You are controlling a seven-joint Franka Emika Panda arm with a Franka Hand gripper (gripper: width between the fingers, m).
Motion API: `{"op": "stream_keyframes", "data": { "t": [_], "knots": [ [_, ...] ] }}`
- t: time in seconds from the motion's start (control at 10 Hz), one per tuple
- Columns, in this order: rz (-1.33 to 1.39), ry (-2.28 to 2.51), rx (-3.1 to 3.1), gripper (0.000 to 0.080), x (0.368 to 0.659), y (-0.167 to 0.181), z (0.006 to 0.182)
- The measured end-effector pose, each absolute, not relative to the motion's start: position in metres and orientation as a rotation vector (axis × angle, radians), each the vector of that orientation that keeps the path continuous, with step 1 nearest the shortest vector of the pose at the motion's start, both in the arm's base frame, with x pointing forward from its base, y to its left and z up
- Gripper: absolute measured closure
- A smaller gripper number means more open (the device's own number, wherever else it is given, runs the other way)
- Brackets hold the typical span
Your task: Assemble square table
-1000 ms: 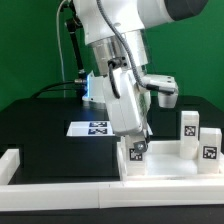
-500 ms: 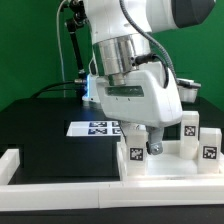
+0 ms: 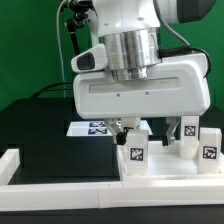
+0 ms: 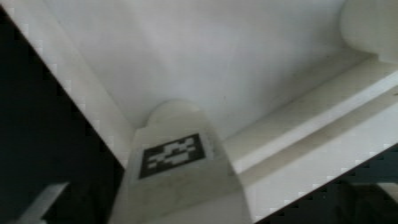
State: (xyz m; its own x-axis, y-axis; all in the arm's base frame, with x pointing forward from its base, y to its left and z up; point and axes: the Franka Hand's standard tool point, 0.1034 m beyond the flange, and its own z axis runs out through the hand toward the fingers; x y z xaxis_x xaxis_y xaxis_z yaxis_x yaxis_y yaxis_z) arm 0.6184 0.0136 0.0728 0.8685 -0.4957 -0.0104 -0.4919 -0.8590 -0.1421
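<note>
Jaws now spread wide, gripper above the leg post at frame centre; post released, standing on the square table. Screwing likely continues.

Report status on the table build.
Gripper open, above a leg post. That leg stands on the tabletop, two more alongside. Nothing in the way.

Visible: 3 tagged leg posts, 1 white slab, 1 marker board, 1 border wall, 1 arm.
</note>
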Motion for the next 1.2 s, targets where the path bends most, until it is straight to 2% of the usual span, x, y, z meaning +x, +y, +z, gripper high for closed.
{"op": "stream_keyframes", "data": {
  "t": [0.1,0.2,0.3,0.4,0.6,1.0,1.2],
  "knots": [
    [-0.038,0.788,-2.895,0.0264,0.618,0.014,0.073],
    [-0.036,0.809,-2.889,0.0424,0.618,0.014,0.073],
    [-0.03,0.9,-2.864,0.0424,0.618,0.011,0.072],
    [-0.022,0.993,-2.832,0.0497,0.618,0.011,0.071],
    [-0.003,1.247,-2.73,0.0501,0.62,0.01,0.073],
    [0.188,2.188,-2.036,0.0506,0.629,0.014,0.073],
    [0.208,2.364,-1.802,0.0506,0.63,0.013,0.072]
  ]
}}
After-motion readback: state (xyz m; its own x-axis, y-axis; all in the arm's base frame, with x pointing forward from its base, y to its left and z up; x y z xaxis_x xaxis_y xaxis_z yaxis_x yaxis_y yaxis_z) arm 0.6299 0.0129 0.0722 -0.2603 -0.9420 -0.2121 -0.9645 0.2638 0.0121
